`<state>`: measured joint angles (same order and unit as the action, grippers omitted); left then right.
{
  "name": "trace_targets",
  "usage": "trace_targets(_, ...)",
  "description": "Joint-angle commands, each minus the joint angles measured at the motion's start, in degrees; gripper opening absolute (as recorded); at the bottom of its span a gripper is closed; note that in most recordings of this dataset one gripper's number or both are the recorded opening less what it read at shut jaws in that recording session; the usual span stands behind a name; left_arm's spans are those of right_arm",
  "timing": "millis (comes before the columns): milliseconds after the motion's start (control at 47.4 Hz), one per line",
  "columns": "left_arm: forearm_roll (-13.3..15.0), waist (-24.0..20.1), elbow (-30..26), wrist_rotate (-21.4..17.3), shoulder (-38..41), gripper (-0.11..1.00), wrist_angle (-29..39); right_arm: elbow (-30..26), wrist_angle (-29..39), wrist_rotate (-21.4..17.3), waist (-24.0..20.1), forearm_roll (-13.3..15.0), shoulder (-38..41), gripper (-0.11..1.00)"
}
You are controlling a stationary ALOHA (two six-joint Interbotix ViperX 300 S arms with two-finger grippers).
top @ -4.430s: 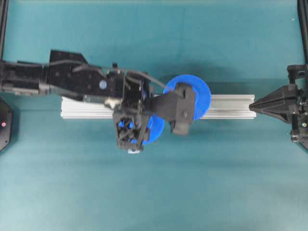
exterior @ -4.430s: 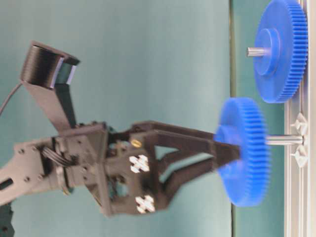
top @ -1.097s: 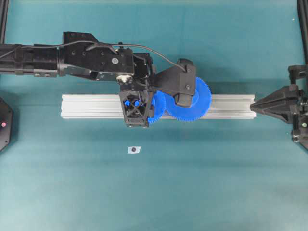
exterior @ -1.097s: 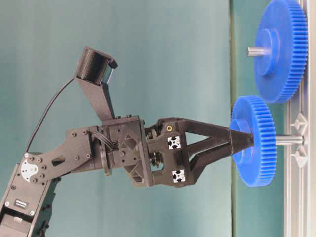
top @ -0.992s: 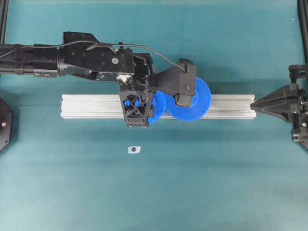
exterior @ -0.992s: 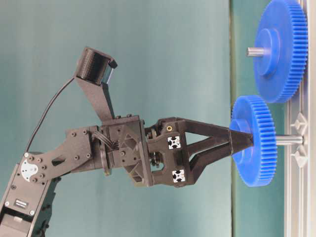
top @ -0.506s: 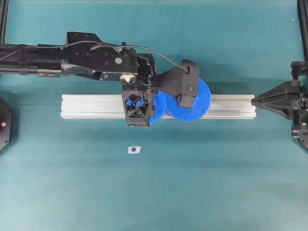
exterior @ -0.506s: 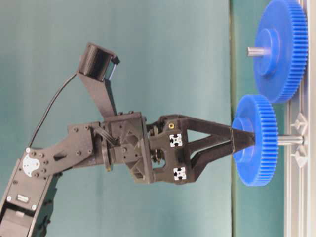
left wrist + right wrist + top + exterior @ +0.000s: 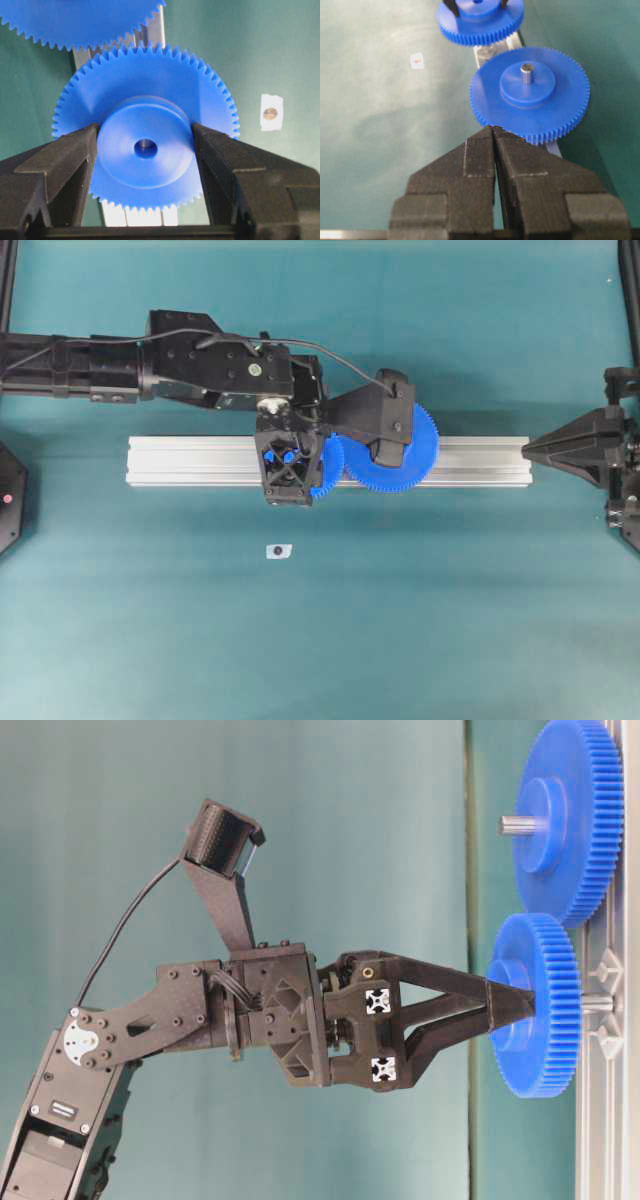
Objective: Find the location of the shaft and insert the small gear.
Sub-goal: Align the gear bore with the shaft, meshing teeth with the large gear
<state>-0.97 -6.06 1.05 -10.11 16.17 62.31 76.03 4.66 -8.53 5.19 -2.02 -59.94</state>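
Left wrist view shows the left gripper (image 9: 145, 150) with one finger (image 9: 60, 165) on each side of the small gear (image 9: 150, 95), squeezing its round hub. Right between the fingers, the tip of the shaft (image 9: 145, 148) shows inside the gear's middle hole. Past the fingertips, under the gear, lies the silver rail (image 9: 180, 460), and the big gear (image 9: 570, 820) sits just beside the small one, their teeth close together. Off to one side, a little white tag (image 9: 272, 112) rests on the green table (image 9: 320, 640). Far away, the right gripper (image 9: 492, 131) has its fingers pressed together, holding nothing.
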Motion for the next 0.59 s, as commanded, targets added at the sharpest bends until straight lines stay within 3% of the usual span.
trace_targets(0, -0.26, -1.14, -0.70, 0.09, -2.46, 0.63, 0.62, -0.53, -0.35, -0.53, 0.26, 0.00, 0.35, 0.04)
trace_targets(401, -0.26, -0.79, -1.49, 0.53, -2.90, 0.65, 0.79, -0.53, -0.35, -0.53, 0.26, 0.00, 0.35, 0.04)
trace_targets(506, -0.26, -0.53, -1.93, 0.62, -2.99, 0.83, 1.67, -0.53, -0.35, -0.53, 0.26, 0.00, 0.35, 0.04)
trace_targets(570, -0.18, -0.18, -2.29, 0.62, -3.16, 0.87, 2.20, -0.53, -0.35, -0.53, 0.26, 0.00, 0.35, 0.04)
